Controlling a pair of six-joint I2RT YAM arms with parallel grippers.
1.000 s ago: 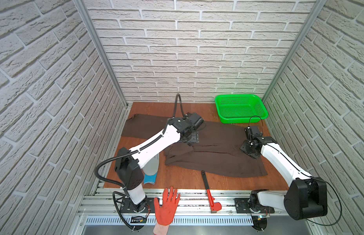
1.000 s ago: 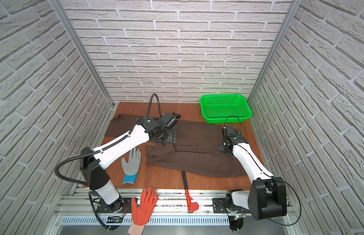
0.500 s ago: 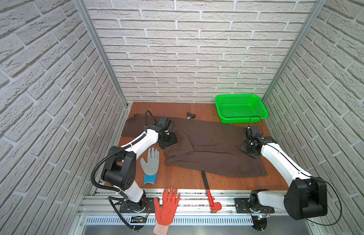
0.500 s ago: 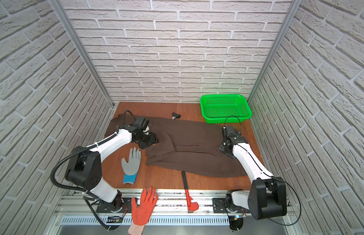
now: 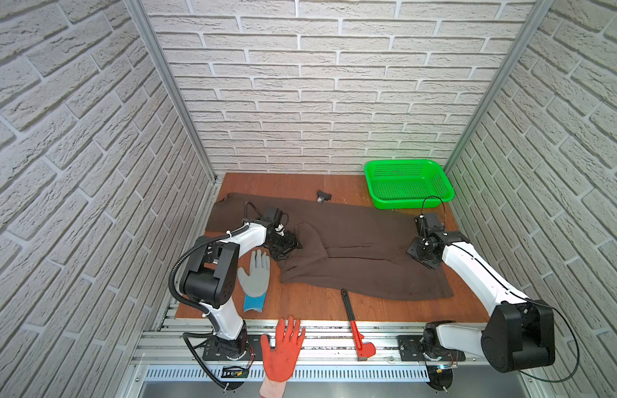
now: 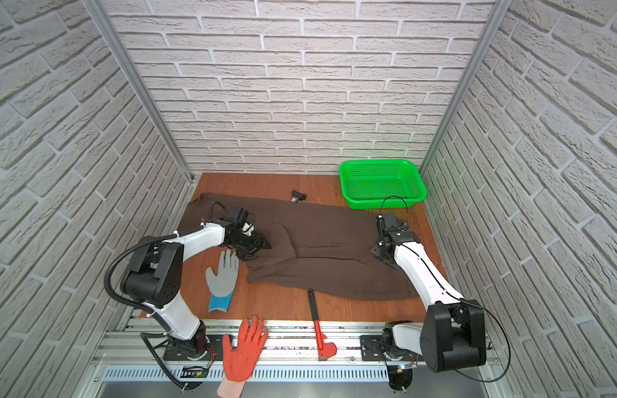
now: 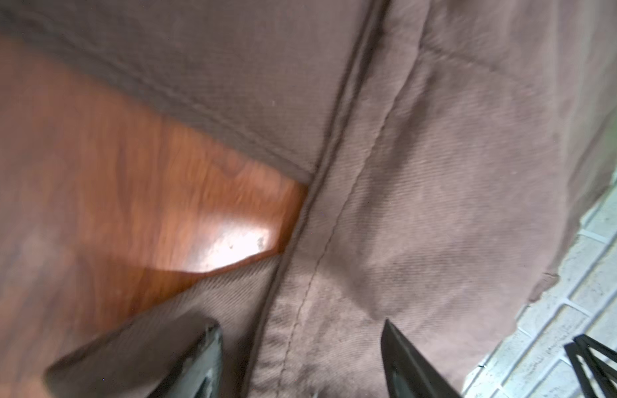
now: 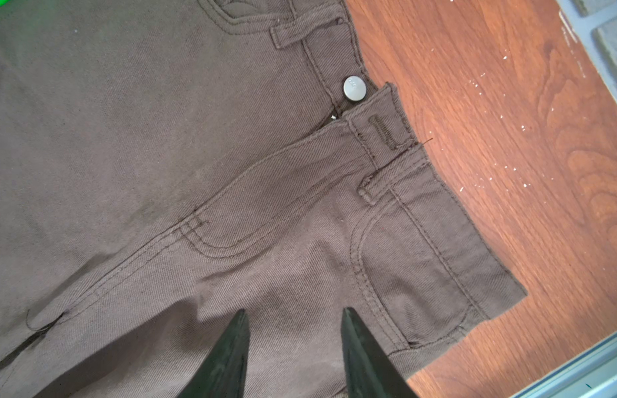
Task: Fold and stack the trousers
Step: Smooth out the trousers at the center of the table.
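While the trousers (image 5: 362, 248) lie almost full-length across the table (image 5: 300, 306), one leg end turned over, we see the left gripper (image 7: 300, 324) wide and the right gripper (image 8: 295, 312) narrower, both gripping nothing: folding, we judge, has barely begun.

The trousers (image 6: 334, 241) lie spread out, left hand (image 6: 256, 248) on a leg, right hand (image 6: 381, 251) at the waist.
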